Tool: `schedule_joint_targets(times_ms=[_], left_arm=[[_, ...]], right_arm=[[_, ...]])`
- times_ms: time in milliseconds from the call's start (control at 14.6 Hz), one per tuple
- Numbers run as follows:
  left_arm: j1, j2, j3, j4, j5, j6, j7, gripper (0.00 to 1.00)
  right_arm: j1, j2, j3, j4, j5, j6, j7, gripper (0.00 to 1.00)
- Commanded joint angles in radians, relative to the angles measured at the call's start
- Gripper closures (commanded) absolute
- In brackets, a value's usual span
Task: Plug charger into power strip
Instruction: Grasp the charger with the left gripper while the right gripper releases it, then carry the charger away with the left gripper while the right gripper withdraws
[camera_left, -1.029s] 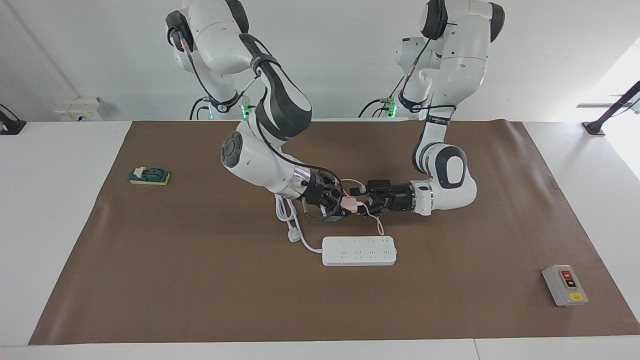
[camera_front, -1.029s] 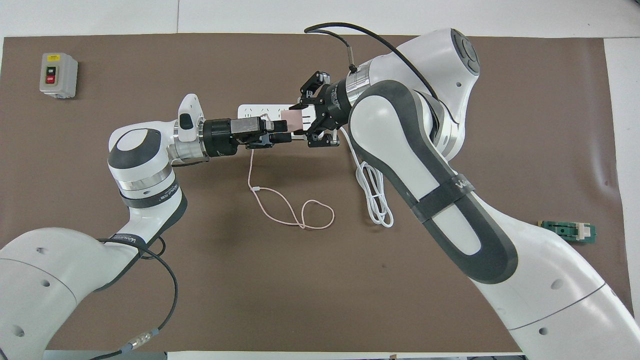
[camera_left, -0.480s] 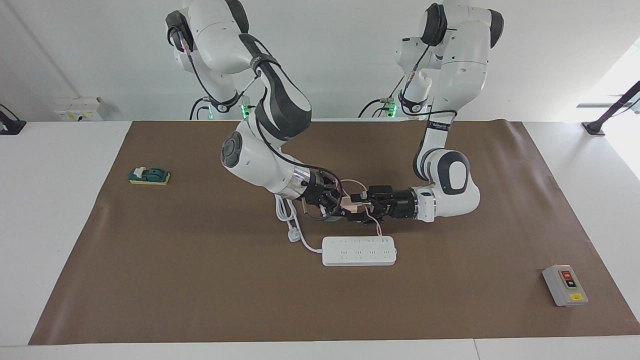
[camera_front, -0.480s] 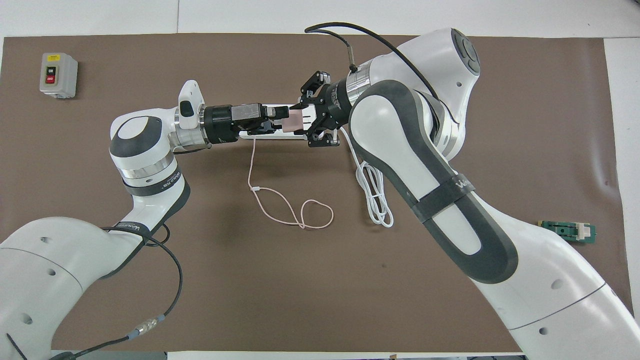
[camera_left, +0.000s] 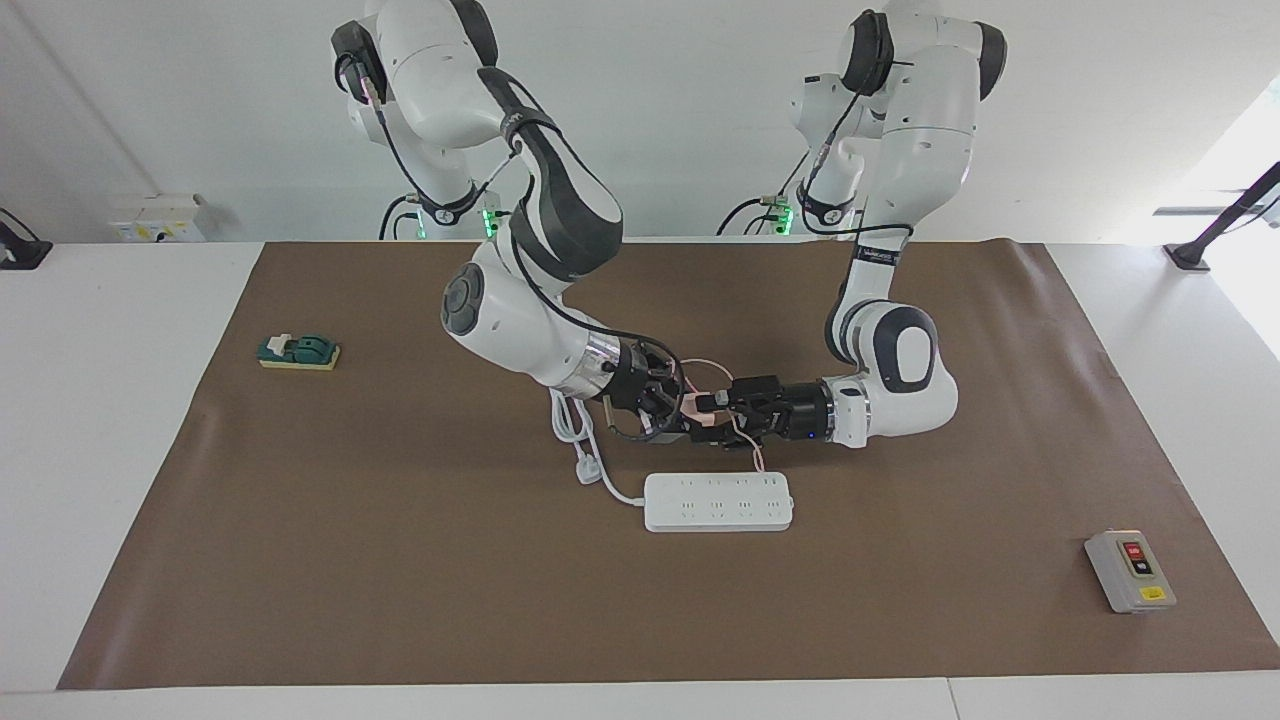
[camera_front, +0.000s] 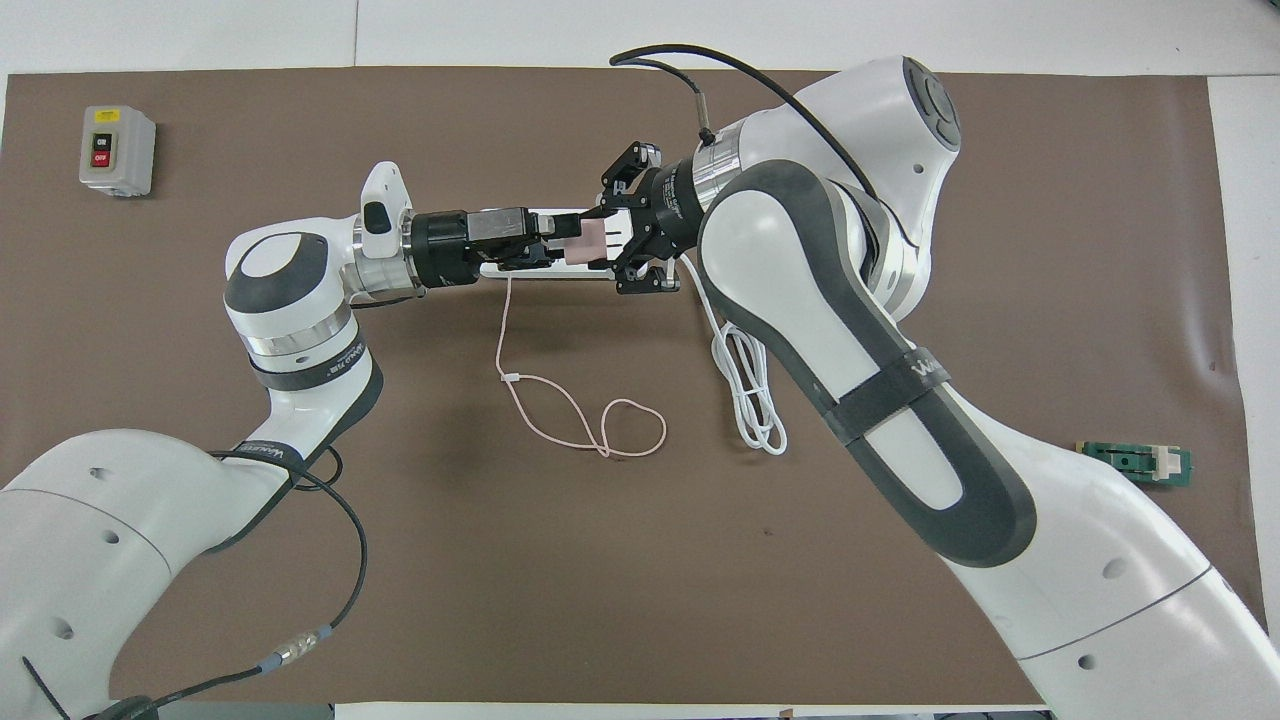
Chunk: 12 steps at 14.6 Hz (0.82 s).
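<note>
Jaws: right gripper (camera_left: 692, 410) clamps the charger (camera_left: 694, 404) above the table; left gripper (camera_left: 716, 404) meets it, grip unclear; secure hold first, then prongs over the power strip (camera_left: 718, 501).

The small pale-pink charger (camera_left: 693, 404) is held off the mat above the strip (camera_left: 718, 501), a long flat white bar with two socket rows lying mid-mat, while its thin pink cable (camera_front: 560, 415) hangs down and loops on the mat.
</note>
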Motion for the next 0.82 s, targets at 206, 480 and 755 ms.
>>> schedule_joint_targets(times_ms=[206, 480, 755], left_arm=[[0.003, -0.014, 0.036, 0.023, 0.043, -0.019, 0.011, 1.00], [0.047, -0.040, 0.056, 0.057, 0.164, -0.008, -0.038, 1.00], [0.107, -0.132, 0.065, 0.098, 0.398, -0.011, -0.215, 1.00]], right_arm=[[-0.003, 0.015, 0.002, 0.026, 0.042, 0.020, 0.019, 1.00], [-0.029, 0.012, -0.009, 0.026, 0.057, 0.015, 0.106, 0.00], [-0.083, -0.002, -0.009, 0.025, 0.050, -0.003, 0.110, 0.00]])
